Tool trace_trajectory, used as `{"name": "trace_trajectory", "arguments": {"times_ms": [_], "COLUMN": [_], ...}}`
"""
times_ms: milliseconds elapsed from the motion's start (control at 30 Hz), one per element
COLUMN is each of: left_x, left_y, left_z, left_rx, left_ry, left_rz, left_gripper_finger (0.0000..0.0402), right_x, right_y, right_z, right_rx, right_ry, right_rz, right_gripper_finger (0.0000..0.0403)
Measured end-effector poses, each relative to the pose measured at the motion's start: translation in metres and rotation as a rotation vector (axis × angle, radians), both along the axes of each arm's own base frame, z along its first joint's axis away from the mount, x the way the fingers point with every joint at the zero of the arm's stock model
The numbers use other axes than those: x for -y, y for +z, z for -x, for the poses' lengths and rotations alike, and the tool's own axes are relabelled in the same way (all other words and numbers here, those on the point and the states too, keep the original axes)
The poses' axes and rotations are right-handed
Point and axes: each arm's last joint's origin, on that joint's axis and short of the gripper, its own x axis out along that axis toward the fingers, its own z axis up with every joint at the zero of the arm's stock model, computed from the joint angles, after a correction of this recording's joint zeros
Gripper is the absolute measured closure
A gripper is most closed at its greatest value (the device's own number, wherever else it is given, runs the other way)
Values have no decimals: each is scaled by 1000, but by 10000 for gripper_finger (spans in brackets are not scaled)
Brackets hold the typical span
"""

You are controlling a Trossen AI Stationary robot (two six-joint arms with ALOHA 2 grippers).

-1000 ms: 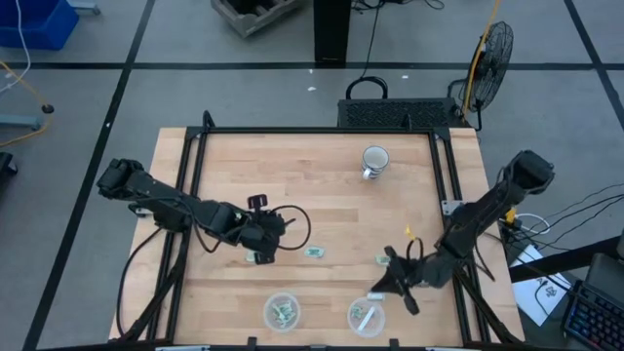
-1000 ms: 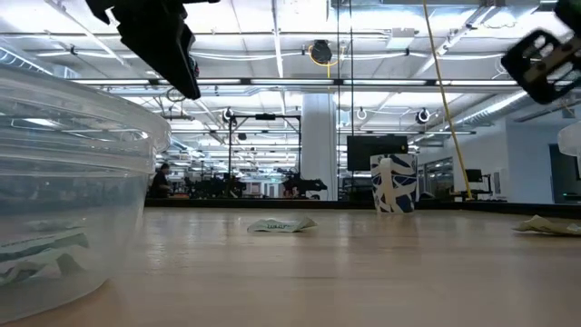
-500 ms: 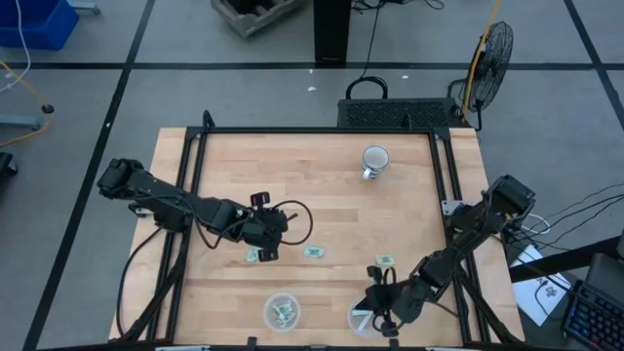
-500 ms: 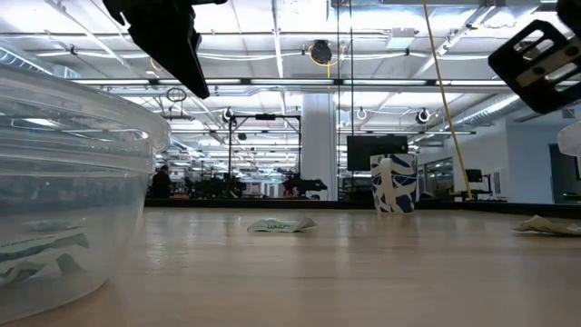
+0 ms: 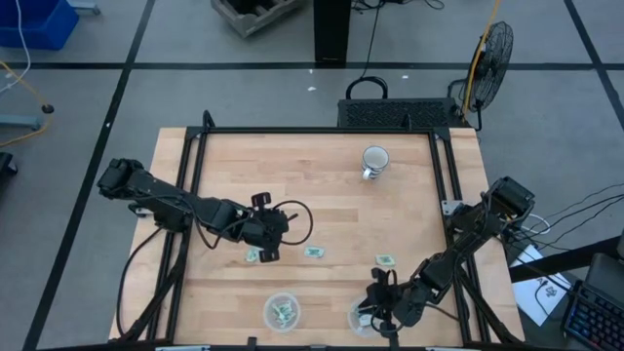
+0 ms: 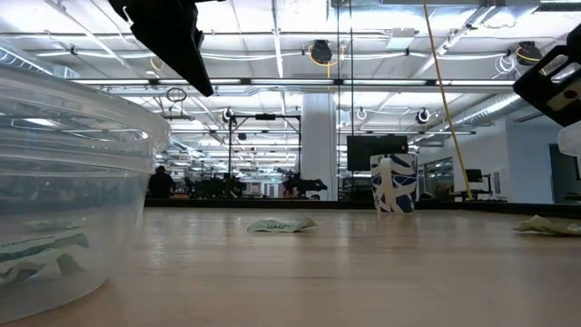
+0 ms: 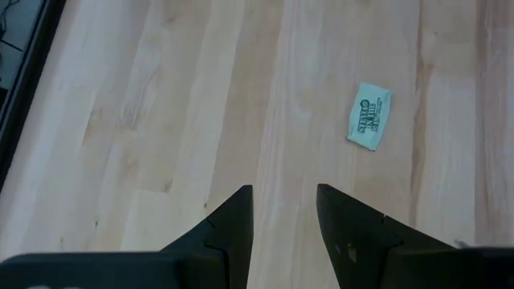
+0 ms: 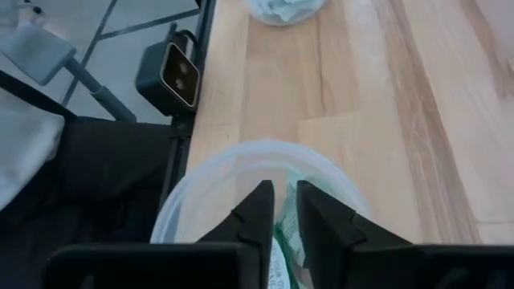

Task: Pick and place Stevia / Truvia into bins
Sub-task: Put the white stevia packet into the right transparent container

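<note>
Right end effector (image 5: pixel 369 314) has dropped over the lower-right tub (image 8: pixel 186 205), fingers nearly together, opening to release a sachet (image 8: pixel 286 245); left end effector (image 7: pixel 283 210), spread, hovers near another sachet (image 7: pixel 369 116). Three remain on the bench (image 5: pixel 322 195).

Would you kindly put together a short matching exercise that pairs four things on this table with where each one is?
Things:
1. white mug
2. right gripper
3. left gripper
4. left bin

Places:
a. over the right bin
b. far side of the table
c. near edge, holding sachets
d. above a loose sachet mid-table

Pairs: 1-b, 2-a, 3-d, 4-c
</note>
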Motion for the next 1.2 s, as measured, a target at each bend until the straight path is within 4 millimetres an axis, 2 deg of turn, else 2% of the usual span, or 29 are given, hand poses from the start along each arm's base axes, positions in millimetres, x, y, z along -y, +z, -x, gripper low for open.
{"name": "trace_trajectory", "arguments": {"times_ms": [133,300,433,567,700,933,1067,1200], "left_x": [0,-1,-2,-2,-4,-5,-5,-5], "left_y": [0,0,0,-1,-3,-4,-4,-4], "left_z": [0,0,0,1,7,8,9,9], "left_rx": [-5,-25,-22,-38,-96,-110,-111,-109], "left_ry": [-9,-69,-64,-63,-40,-28,-29,-23], "left_rz": [-6,-50,-76,-81,-80,-92,-93,-88], "left_gripper_finger": [256,256,256,256,256,256,256,256], "right_x": [1,8,21,37,48,67,79,82], "right_y": [6,33,55,64,54,7,-16,-27], "right_z": [0,5,13,24,34,50,58,61], "right_rx": [24,115,192,173,32,-126,-136,-57], "right_ry": [19,80,74,-33,-180,-330,-376,-303], "right_rz": [9,54,191,307,272,210,169,168], "right_gripper_finger": [330,332,340,343,336,295,266,245]}}
